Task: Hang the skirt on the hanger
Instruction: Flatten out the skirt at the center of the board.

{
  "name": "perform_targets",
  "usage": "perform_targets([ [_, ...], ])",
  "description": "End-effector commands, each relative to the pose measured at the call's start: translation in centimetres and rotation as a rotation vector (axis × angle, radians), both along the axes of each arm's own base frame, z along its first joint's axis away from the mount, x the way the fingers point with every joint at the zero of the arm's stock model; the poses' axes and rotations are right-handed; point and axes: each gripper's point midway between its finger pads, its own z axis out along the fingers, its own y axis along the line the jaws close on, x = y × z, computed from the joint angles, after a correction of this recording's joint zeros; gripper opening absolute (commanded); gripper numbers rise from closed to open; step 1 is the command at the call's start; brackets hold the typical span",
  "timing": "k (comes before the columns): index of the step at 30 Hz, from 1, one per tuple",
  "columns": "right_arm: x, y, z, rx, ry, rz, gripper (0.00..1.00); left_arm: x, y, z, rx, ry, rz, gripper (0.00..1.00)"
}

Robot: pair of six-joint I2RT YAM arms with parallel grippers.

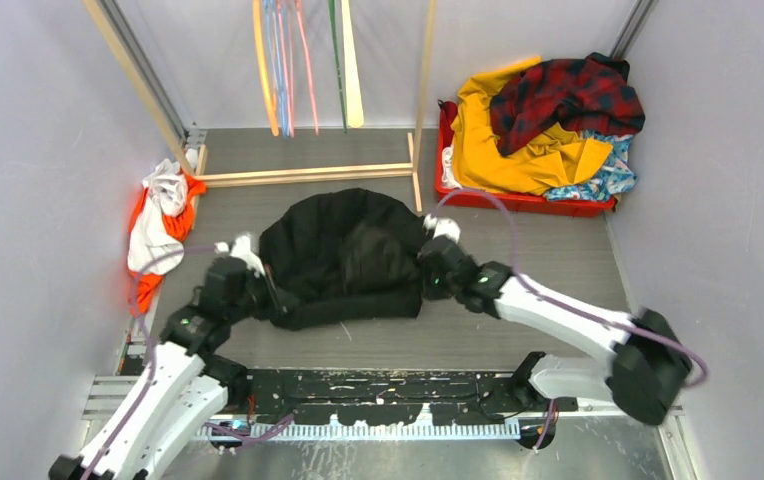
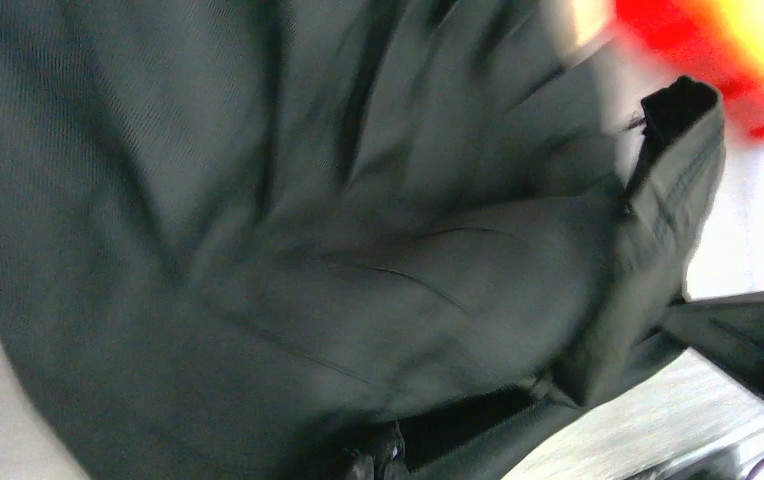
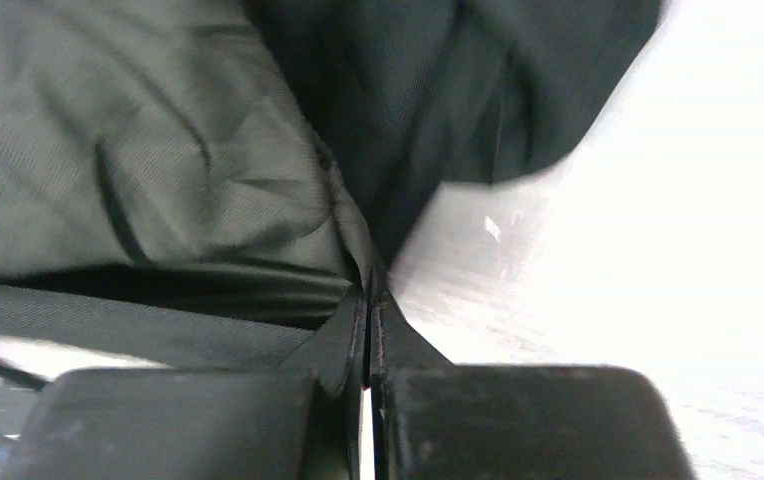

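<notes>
A garment (image 1: 613,172), blue with a flower print, lies at the right end of the red bin (image 1: 523,201), mostly buried under other clothes. Coloured hangers (image 1: 283,60) dangle from the rack at the back. Neither gripper is near the hangers. The big black skirt (image 1: 343,250) lies bunched in the middle of the table. My left gripper (image 1: 270,293) is shut on its left edge, and dark cloth (image 2: 308,250) fills the left wrist view above the gripper (image 2: 393,462). My right gripper (image 1: 422,268) is shut on the skirt's right edge, jaws pressed together on a fold (image 3: 368,290).
A yellow garment (image 1: 498,140) and a red plaid one (image 1: 563,95) are heaped in the bin. White and orange clothes (image 1: 158,225) lie at the left wall. The wooden rack's base frame (image 1: 308,175) lies just behind the skirt.
</notes>
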Motion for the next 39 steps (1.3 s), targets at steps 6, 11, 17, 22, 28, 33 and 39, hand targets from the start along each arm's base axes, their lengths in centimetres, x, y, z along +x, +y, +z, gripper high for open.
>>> perform_targets([
  [6,-5.5,2.1,-10.4,-0.065,0.203,-0.028,0.14,-2.6,0.6,-8.5,-0.026,0.214,0.090,0.00],
  [11,-5.1,2.8,-6.4,-0.060,0.136,0.002,0.46,-2.5,-0.1,-8.1,-0.025,0.245,0.048,0.00],
  [17,-2.4,1.8,2.1,-0.073,-0.074,-0.001,0.54,-2.5,-0.8,-6.1,-0.037,0.238,0.003,0.05],
  [22,0.9,2.7,4.8,-0.108,-0.181,0.028,0.47,-3.0,-0.9,-3.5,-0.037,0.226,-0.024,0.09],
  [28,5.8,4.9,2.4,-0.183,-0.177,0.054,0.37,-3.0,-1.4,-1.8,-0.066,0.211,-0.040,0.09],
  [33,5.0,7.5,-1.6,-0.169,-0.072,0.183,0.42,-2.9,-1.4,-1.6,-0.060,0.213,-0.037,0.09],
  [39,1.4,8.8,-2.4,-0.083,-0.029,0.286,0.39,-2.9,-1.6,-3.1,-0.054,0.249,-0.040,0.10],
])
